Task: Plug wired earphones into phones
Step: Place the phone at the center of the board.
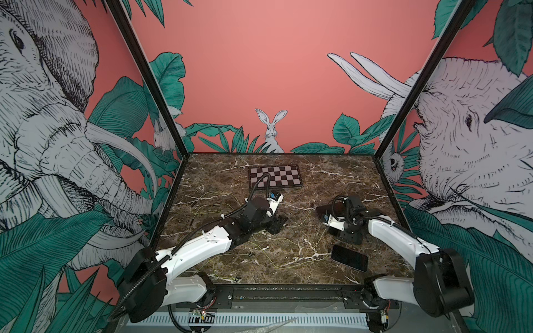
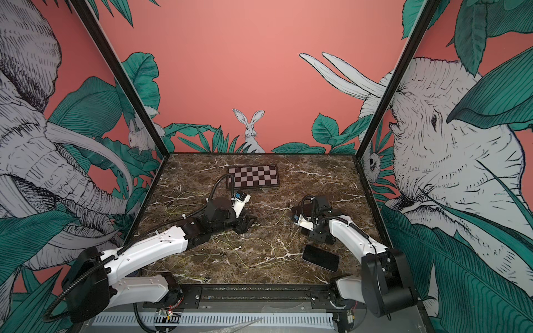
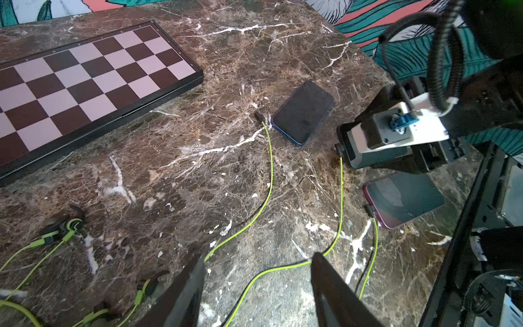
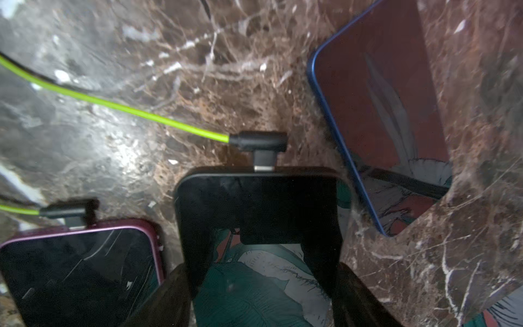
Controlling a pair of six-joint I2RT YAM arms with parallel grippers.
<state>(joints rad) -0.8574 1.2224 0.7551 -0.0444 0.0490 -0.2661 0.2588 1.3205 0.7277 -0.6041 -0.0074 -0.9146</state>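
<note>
The brown, white-veined marble table (image 1: pixel 340 184) filled most of what I saw. At its back lay the black-framed checkerboard (image 1: pixel 275 176) of pale and dark squares, flat on the stone. My two white-and-black arms reached in from the near edge (both low over the marble).

My left pincer (image 3: pixel 259 256) stood wide near the table's middle, gripping nothing. A thin yellow-green cord (image 3: pixel 283 267) ran over the marble across the gap between its fingers.

My right pincer (image 4: pixel 263 267) sat toward the right side. Its fingers were set against the two long edges of the flat black glossy-screened phone (image 4: pixel 254 203), which lay on the table between them. Just beside that phone, farther back, lay the blue-rimmed dark-screened phone (image 4: pixel 379 113), angled away from it. On its other side, toward the near edge, lay the maroon-rimmed dark-screened phone (image 4: pixel 79 269).

The cord between my left fingers led to a small dark angled plug (image 4: pixel 259 141). That plug was seated in the black phone's short end, with a sliver of bright metal showing at the joint. A second plug (image 4: pixel 68 211) sat in the maroon-rimmed phone's end in the same way. A third plug (image 3: pixel 259 116) lay loose on the marble just beside a corner of the blue-rimmed phone (not in it). The tiny green-and-black earbuds (image 3: pixel 69 225) lay among looping cords, well apart from all three phones.
</note>
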